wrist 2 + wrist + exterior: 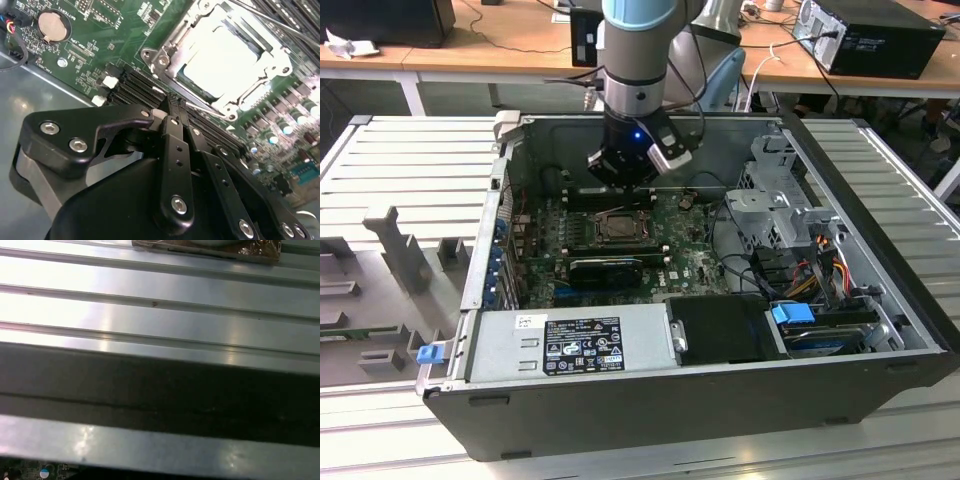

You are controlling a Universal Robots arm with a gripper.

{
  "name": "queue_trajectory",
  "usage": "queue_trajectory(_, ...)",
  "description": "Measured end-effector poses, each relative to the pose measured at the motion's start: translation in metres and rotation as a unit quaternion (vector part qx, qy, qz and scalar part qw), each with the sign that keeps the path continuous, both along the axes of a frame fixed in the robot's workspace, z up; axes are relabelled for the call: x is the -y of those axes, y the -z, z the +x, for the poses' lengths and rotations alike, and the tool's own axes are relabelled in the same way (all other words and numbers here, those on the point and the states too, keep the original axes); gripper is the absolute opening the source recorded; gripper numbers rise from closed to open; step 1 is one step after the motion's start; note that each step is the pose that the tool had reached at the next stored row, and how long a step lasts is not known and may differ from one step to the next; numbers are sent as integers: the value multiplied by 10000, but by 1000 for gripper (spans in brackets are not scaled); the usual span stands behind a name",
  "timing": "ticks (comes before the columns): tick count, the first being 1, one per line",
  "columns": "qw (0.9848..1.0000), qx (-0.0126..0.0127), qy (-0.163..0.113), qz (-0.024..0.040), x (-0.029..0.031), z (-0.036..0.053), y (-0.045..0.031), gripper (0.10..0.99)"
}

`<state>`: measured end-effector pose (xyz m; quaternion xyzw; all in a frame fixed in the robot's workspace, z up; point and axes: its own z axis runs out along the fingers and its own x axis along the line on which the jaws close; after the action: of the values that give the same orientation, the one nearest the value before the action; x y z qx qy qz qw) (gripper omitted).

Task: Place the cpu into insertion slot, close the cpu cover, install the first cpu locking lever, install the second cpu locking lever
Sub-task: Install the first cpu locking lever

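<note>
Black jaws pressed together, holding nothing, just above the memory slots beside the socket.

From my remote seat, the gripper [172, 112] hovers near the insertion slot [226, 55]; the cpu [220, 60] already lies in it with the cpu cover [172, 60] apparently down. I judge the locking levers remain, one wire lever [280, 25] still raised.
</note>
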<state>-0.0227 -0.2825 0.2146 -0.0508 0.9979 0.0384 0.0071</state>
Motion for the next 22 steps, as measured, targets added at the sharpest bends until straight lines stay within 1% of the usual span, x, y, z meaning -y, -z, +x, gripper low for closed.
queue_trajectory(3, 10000, 1, -37, -2, -1, 24, 52, 106)
queue_trajectory(6, 10000, 1, -41, -12, 0, 24, 78, 106)
queue_trajectory(8, 10000, 0, -40, -59, -1, 28, 88, 106)
queue_trajectory(10, 10000, 0, -41, -83, 0, 28, 95, 106)
queue_trajectory(12, 9999, -1, -41, -124, 0, 28, 104, 106)
queue_trajectory(14, 9999, -1, -41, -141, 1, 28, 115, 106)
queue_trajectory(15, 9999, -2, -41, -146, 0, 28, 138, 106)
queue_trajectory(19, 9999, -2, -46, -115, 0, 26, 144, 106)
queue_trajectory(22, 9999, 5, -49, -101, -11, 30, 118, 106)
